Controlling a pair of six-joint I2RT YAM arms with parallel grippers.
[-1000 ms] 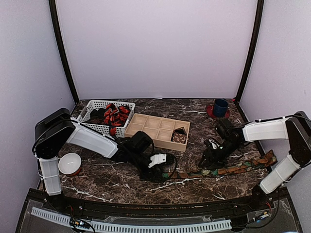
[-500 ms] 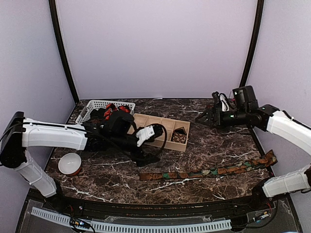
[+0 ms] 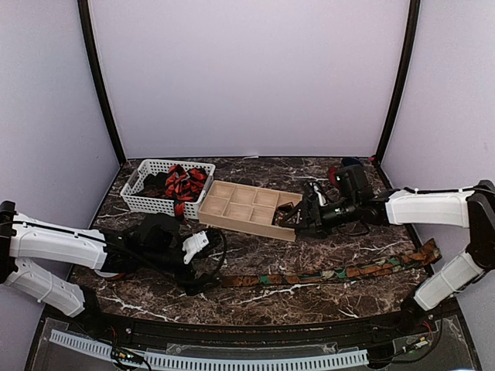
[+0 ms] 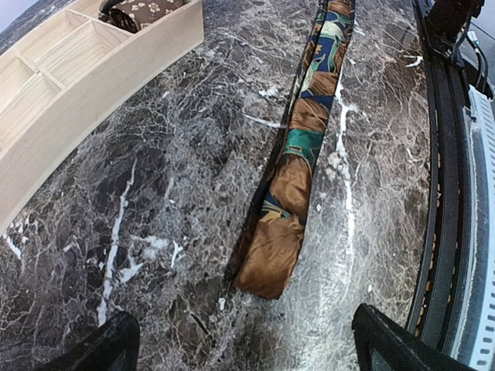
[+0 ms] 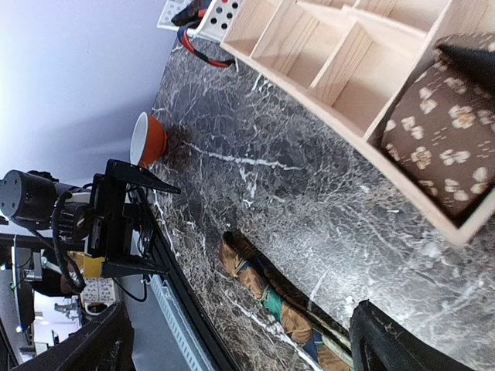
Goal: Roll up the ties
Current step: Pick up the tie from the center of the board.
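L: I hover left claw (image 4: 247, 342), released, at tip of flat tie (image 4: 298, 151) to start rolling | R: right claw (image 5: 244, 338) released near tray (image 5: 340, 73)

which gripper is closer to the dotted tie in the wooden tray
Right. The right gripper sits beside the dotted tie; the left gripper is at the end of the long patchwork tie.

The two arms I drive from afar: the left arm (image 3: 54, 238) and the right arm (image 3: 425, 207) wear smooth white shells along their long links, with black rounded motor housings at joints and wrists. A thin black cable (image 3: 222, 253) loops off the left wrist beside a small white bracket (image 3: 193, 243). The left gripper (image 4: 247, 357) and the right gripper (image 5: 240, 352) show matte black, wedge-shaped fingers (image 4: 387, 348).
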